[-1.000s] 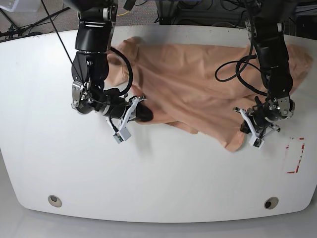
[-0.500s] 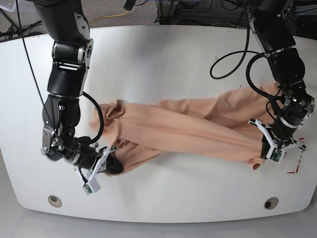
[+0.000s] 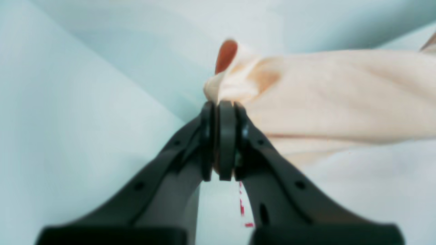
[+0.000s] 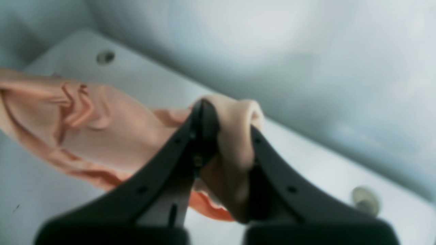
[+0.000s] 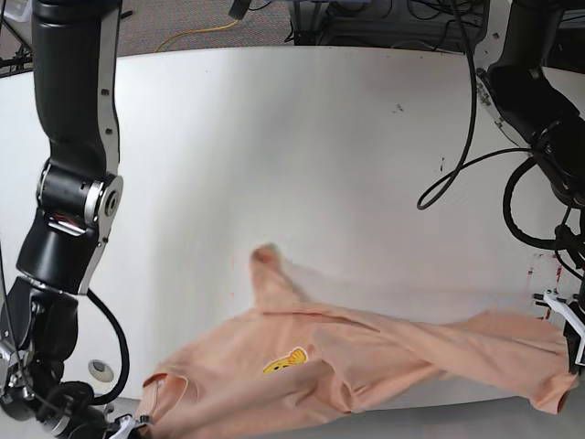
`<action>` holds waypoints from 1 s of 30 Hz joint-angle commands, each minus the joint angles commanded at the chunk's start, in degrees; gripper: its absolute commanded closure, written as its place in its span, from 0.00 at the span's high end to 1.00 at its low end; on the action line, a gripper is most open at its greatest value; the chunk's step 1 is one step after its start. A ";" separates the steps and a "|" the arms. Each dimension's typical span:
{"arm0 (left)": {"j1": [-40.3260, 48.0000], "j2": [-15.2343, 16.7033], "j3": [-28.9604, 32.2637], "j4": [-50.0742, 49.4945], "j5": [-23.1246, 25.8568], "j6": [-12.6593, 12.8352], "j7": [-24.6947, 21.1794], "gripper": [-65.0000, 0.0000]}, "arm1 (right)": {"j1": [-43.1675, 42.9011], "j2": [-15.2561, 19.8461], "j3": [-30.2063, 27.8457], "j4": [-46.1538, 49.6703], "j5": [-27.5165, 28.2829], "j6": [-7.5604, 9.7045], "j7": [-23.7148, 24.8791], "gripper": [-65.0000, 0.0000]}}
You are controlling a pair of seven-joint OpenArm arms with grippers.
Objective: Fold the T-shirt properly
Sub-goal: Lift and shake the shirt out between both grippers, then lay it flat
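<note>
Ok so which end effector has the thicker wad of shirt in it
The right end effector: a fat roll of the T-shirt bulges between its fingers, while the left end effector pinches only a thin edge.

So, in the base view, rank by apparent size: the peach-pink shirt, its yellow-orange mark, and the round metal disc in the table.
1. Peach-pink cotton T-shirt, by far the largest.
2. Yellow-orange mark.
3. Round metal disc, only slightly smaller; that gap is too close to rank firmly.

My arms are glossy black, built of rounded segments with silver collars at the joints. Loose black cables loop beside them. My left gripper and right gripper have matte black fingers dotted with small screw holes.
</note>
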 joint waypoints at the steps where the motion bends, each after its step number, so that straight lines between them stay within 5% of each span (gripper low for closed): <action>1: 0.62 -0.44 0.00 0.00 0.00 0.00 -0.09 0.00 | -0.18 0.26 0.09 0.00 0.00 0.00 -0.09 0.00; 7: 8.35 -0.97 -0.70 0.09 -0.09 0.00 -0.35 0.00 | -7.56 0.88 0.53 0.26 0.09 0.00 -0.09 0.00; 18: 24.26 -0.53 -11.34 0.00 -0.09 0.00 -0.35 0.00 | -28.57 1.41 5.63 7.56 0.35 0.00 -0.18 0.00; 30: 33.67 1.49 -17.32 -0.26 -0.18 0.00 -0.35 0.00 | -48.53 1.58 8.26 15.91 11.34 0.00 -0.26 0.00</action>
